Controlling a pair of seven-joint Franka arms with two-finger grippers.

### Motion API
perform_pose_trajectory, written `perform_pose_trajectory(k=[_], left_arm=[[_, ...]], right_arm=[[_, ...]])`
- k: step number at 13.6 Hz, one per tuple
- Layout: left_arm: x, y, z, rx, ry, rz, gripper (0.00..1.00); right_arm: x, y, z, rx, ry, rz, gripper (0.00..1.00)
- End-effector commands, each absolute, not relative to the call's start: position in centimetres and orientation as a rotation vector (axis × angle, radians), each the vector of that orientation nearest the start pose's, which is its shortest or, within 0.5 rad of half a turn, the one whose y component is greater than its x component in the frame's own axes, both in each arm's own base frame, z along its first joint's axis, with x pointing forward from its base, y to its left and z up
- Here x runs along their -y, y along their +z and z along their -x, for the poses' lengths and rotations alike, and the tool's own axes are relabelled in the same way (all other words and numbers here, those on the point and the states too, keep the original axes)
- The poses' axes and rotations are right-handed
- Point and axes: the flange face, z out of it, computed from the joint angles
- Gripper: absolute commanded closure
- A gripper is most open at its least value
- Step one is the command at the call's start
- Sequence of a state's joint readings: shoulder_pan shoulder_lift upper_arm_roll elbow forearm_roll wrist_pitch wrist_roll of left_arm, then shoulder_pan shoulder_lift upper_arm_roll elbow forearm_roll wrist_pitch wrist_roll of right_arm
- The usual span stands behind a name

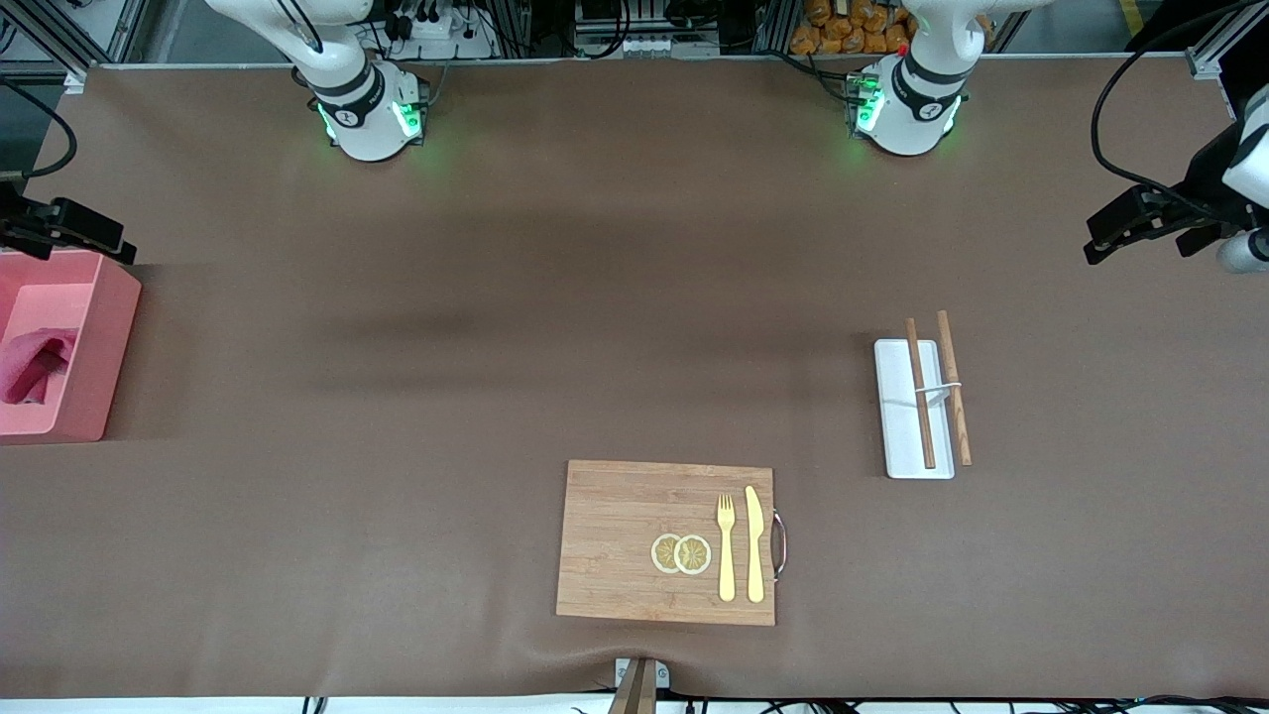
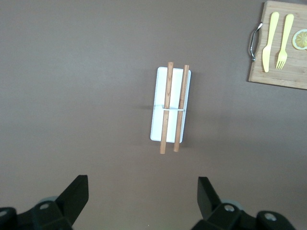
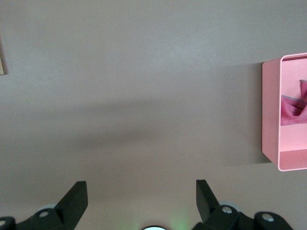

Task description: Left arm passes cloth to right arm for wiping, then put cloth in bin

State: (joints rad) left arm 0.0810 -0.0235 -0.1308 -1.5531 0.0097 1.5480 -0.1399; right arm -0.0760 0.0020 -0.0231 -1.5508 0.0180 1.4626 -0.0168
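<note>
The crimson cloth (image 1: 35, 362) lies crumpled inside the pink bin (image 1: 109, 337) at the right arm's end of the table. Both also show in the right wrist view, the cloth (image 3: 292, 111) in the bin (image 3: 269, 110). My right gripper (image 1: 99, 238) is open and empty, held high in the air beside the bin, its fingers wide apart (image 3: 141, 194) over bare table. My left gripper (image 1: 1110, 236) is open and empty, high over the left arm's end of the table, fingers wide apart (image 2: 142, 191).
A white tray (image 1: 897, 426) with two wooden sticks (image 1: 922, 397) across it lies toward the left arm's end, also in the left wrist view (image 2: 157, 115). A wooden cutting board (image 1: 615, 535) with lemon slices (image 1: 681, 553), fork (image 1: 726, 545) and knife (image 1: 755, 545) lies near the front edge.
</note>
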Motion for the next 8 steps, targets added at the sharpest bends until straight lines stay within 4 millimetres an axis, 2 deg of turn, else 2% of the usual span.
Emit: perform_pose_trajectory(k=[1, 8], left_arm=[[2.77, 65.06, -54.13, 0.116, -0.055, 3.119, 0.0], [2.96, 65.14, -54.3, 0.111, -0.057, 3.123, 0.0]], right_arm=[[5.02, 63.31, -53.55, -0.115, 0.13, 3.116, 0.0], [5.18, 62.9, -53.76, -0.127, 0.142, 3.113, 0.0]])
